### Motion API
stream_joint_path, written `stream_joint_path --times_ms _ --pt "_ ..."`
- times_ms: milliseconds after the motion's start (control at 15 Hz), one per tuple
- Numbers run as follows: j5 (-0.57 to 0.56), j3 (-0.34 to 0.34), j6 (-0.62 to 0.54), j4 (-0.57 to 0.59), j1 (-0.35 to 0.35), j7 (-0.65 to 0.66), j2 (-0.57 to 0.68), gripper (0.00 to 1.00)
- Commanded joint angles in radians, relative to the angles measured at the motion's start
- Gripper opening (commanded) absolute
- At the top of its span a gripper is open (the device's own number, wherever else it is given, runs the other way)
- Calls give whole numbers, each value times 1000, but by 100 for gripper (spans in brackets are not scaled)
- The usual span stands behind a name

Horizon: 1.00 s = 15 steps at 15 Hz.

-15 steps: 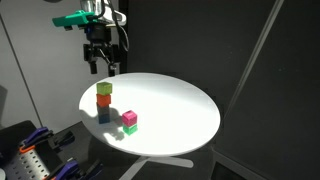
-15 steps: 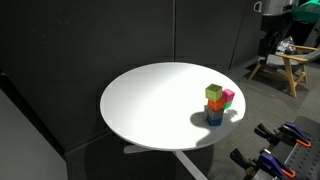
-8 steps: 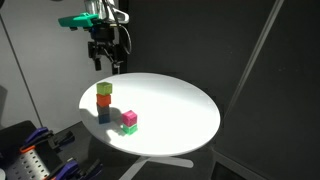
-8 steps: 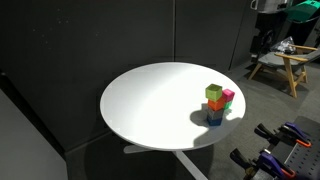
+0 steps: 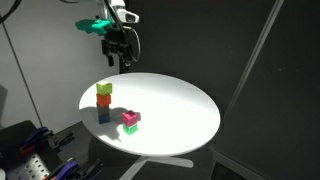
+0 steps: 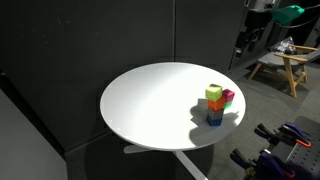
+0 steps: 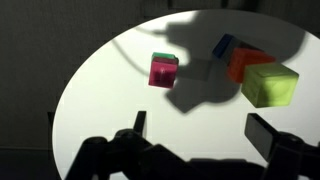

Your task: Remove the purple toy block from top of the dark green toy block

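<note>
Pincer: you are holding it spread and empty, well above the surface.
Purple block: sitting on the green block, near the stack.

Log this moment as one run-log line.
gripper: open, empty, high, clear of cubes | small magenta toy cube: stacked on plain green toy cube | contact: none
</note>
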<state>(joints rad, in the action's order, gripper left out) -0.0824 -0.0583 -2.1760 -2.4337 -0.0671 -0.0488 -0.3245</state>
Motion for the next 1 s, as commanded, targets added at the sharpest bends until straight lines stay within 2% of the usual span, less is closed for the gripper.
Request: stream_joint_path --times_ms 0,267,467,933 --pt "54 -7 -84 57 2 53 95 100" --pt "71 6 -181 101 -3 146 212 100" --pt "61 4 -205 144 -5 214 290 100" --pt "46 -12 -131 253 -1 285 423 100"
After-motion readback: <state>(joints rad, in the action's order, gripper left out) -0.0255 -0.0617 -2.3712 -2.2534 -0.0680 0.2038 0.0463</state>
